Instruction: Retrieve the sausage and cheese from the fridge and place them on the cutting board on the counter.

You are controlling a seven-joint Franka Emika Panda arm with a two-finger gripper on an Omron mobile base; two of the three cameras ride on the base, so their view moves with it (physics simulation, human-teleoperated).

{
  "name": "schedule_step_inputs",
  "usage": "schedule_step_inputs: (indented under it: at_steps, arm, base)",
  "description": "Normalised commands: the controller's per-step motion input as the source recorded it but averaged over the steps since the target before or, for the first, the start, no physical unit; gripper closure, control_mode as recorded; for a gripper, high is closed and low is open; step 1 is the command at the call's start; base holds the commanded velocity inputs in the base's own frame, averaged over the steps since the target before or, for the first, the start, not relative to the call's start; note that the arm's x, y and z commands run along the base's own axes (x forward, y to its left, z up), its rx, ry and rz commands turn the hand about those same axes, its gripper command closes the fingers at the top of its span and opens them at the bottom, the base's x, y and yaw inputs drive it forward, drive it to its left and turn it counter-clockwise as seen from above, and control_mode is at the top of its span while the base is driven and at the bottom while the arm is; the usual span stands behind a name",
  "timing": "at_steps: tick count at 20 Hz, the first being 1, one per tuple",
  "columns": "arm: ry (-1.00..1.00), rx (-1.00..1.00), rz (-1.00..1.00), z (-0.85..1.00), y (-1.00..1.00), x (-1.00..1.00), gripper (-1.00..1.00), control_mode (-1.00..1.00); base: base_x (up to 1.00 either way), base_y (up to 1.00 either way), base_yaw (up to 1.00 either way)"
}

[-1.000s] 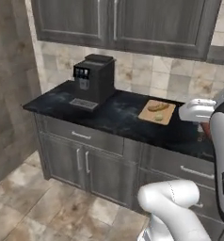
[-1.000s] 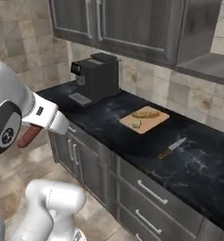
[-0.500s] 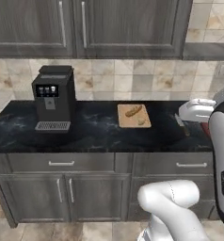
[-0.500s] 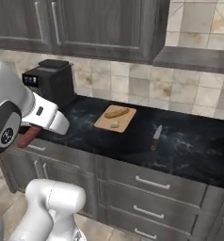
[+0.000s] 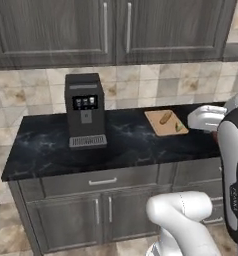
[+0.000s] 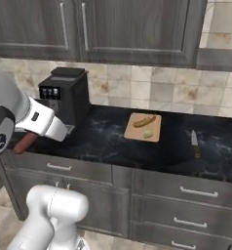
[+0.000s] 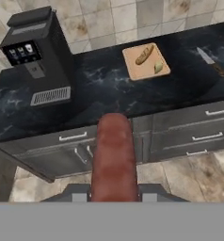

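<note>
while off counter [image 7: 109,89], tool [image 7: 114,195] clamps sausage [image 7: 114,160] between fingers.

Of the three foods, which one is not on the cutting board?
The red-brown sausage: the claw holds it, while the tan bread stick and cheese lie on the board.

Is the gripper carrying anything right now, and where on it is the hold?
Yes: the gripper holds the sausage by its near end, jaws shut on it.
</note>
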Motion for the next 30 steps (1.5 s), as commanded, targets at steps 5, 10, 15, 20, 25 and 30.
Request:
schedule_step_inputs:
  at_steps: [5, 10, 15, 20, 25, 30]
  arm:
    - [0.00, 0.00, 0.00, 0.00, 0.00, 0.00, 1.00, 1.00]
    - [0.00, 0.00, 0.00, 0.00, 0.00, 0.00, 1.00, 1.00]
    - [0.00, 0.00, 0.00, 0.00, 0.00, 0.00, 1.00, 1.00]
    - [0.00, 0.00, 0.00, 0.00, 0.00, 0.00, 1.00, 1.00]
    - [0.00, 0.00, 0.00, 0.00, 0.00, 0.00, 1.00, 1.00]
    - [0.17, 0.04, -0.44, -0.35, -0.45, -0.02, 1.00, -1.00]
  base:
    - [0.97, 0.00, 0.00]
    - [0.99, -0.06, 0.00]
    - [0.81, 0.01, -0.01]
    - [0.56, 0.00, -0.13]
    - [0.12, -0.11, -0.28]
    - [0.00, -0.11, -0.08]
